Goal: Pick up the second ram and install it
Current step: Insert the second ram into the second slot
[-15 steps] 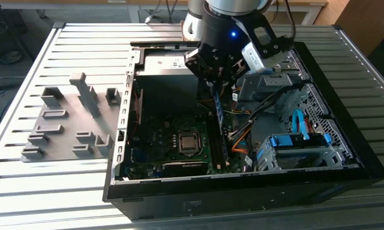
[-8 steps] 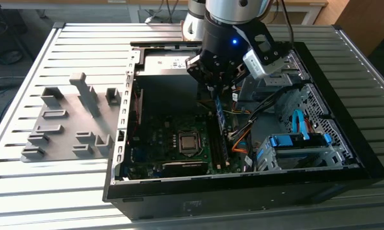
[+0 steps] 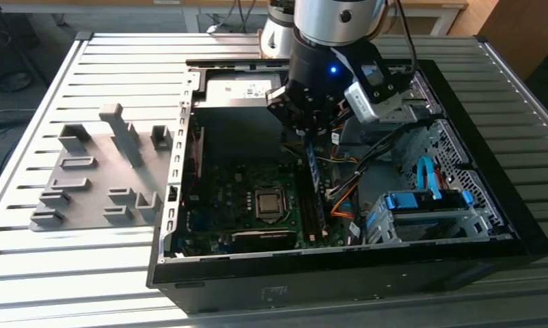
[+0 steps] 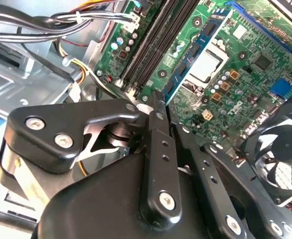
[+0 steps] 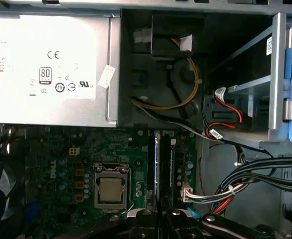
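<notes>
The second ram (image 3: 316, 174), a thin blue-green stick with dark chips, hangs lengthwise from my gripper (image 3: 309, 134) inside the open computer case. My gripper is shut on one end of it. The stick points down along the black memory slots (image 3: 312, 208) to the exterior view's right of the CPU socket (image 3: 268, 203). In the second wrist view the ram (image 4: 196, 52) runs out from the fingers (image 4: 157, 117) over the green motherboard, beside the slots (image 4: 153, 42). In the first wrist view the gripper (image 5: 158, 215) sits just above the slots (image 5: 159, 164). I cannot tell whether the stick touches a slot.
A grey slotted fixture (image 3: 96, 178) lies on the table at the exterior view's left. Inside the case are the power supply (image 5: 46, 69), a drive cage with blue clips (image 3: 429, 201), cable bundles (image 5: 250, 181) and a black fan (image 4: 285, 149). The case walls (image 3: 178, 171) enclose the board.
</notes>
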Motion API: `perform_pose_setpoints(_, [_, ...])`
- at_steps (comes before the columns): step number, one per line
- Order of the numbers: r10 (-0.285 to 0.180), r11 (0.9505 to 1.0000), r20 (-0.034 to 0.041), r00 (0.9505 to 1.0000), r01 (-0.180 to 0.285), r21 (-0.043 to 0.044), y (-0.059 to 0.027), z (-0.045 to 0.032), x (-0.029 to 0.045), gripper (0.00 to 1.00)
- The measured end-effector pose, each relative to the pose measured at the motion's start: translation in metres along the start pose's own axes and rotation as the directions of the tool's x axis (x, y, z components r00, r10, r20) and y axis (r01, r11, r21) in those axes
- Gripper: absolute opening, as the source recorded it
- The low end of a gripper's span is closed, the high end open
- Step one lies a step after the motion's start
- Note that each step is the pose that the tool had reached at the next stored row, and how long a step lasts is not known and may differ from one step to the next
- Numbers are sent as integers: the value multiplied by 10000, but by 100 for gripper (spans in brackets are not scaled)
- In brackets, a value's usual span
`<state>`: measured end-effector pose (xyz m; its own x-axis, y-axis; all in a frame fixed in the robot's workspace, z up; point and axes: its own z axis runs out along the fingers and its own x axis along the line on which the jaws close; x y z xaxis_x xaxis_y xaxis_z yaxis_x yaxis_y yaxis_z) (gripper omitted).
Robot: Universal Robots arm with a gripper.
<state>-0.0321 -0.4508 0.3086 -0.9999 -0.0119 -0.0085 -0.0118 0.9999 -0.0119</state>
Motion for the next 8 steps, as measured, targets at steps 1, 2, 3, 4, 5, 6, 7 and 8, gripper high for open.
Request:
perform_pose_setpoints(1, [93,10000,0,10000,-93,-2,-1,12,0,14])
perform_pose_setpoints(2, [233,9997,-2,9997,-233,0,-1,24,0,14])
perform_pose_setpoints(3, [351,9994,-3,9994,-351,3,-1,32,0,14])
perform_pose_setpoints(4, [410,9992,-5,9992,-410,4,-1,36,-8,14])
perform_pose_setpoints(5, [432,9991,-4,9991,-432,5,-1,37,-19,14])
perform_pose_setpoints(6, [435,9991,-5,9991,-435,6,-2,43,-20,14])
perform_pose_setpoints(7, [436,9990,-5,9990,-436,5,-2,55,-21,14])
perform_pose_setpoints(8, [436,9990,-5,9990,-436,4,-4,70,-21,14])
